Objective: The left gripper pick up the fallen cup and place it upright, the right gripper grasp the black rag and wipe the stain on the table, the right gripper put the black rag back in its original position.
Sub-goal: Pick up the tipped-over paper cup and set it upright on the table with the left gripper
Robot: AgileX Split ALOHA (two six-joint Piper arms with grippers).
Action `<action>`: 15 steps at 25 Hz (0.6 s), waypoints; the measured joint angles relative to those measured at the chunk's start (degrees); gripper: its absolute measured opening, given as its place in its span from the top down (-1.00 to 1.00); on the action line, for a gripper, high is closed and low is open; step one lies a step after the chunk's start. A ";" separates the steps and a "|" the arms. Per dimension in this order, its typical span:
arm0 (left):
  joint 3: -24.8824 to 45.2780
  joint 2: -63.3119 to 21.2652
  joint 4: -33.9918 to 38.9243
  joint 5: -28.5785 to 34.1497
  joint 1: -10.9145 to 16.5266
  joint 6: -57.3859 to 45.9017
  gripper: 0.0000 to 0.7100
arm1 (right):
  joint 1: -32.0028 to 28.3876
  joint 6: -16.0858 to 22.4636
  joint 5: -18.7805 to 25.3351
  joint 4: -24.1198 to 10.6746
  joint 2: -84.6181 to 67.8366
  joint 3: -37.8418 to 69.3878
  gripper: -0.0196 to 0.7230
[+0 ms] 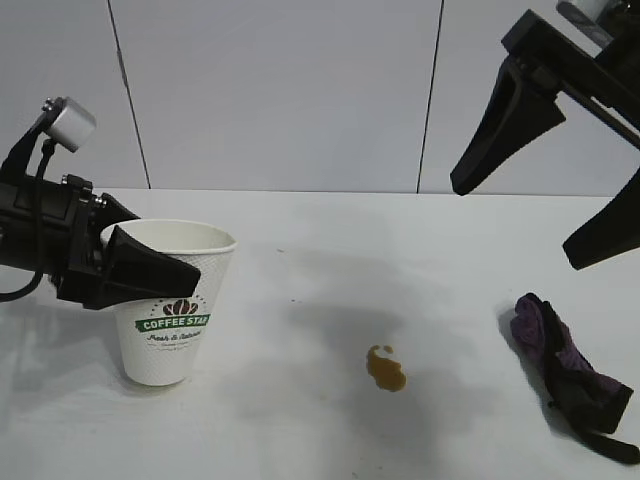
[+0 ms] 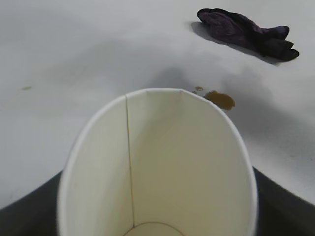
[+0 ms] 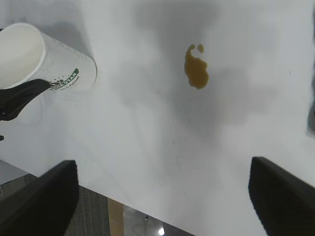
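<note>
The cup (image 1: 175, 320), white with a green Coffee Star logo, stands upright on the table at the left. My left gripper (image 1: 165, 262) comes in from the left with its fingers (image 1: 150, 272) closed round the upper part. The left wrist view looks down into the cup (image 2: 172, 162), with a dark finger on either side. The brown stain (image 1: 386, 368) lies mid-table, with a small drop just beside it. The black rag (image 1: 570, 370) lies at the right. My right gripper (image 1: 518, 225) hangs open well above the table, up and left of the rag, holding nothing.
The white table (image 1: 320, 250) runs back to a pale panelled wall. In the right wrist view the table's near edge (image 3: 123, 201) shows with floor beyond it, along with the stain (image 3: 197, 66) and the cup (image 3: 44, 64).
</note>
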 joint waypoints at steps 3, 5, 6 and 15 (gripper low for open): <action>0.00 0.00 0.00 2.28 0.00 4.42 -0.43 | 0.00 0.00 -0.19 -0.01 0.00 0.00 -0.80; 0.00 0.00 0.00 3.82 0.00 6.27 -0.43 | 0.00 0.00 -0.33 -0.12 0.00 0.00 -0.80; 0.00 0.00 0.00 4.00 0.00 6.56 -0.43 | 0.00 0.00 -0.33 -0.12 0.00 0.00 -0.80; 0.00 0.00 0.00 2.96 0.00 7.04 -0.67 | 0.00 0.00 -0.38 -0.18 0.00 0.00 -0.80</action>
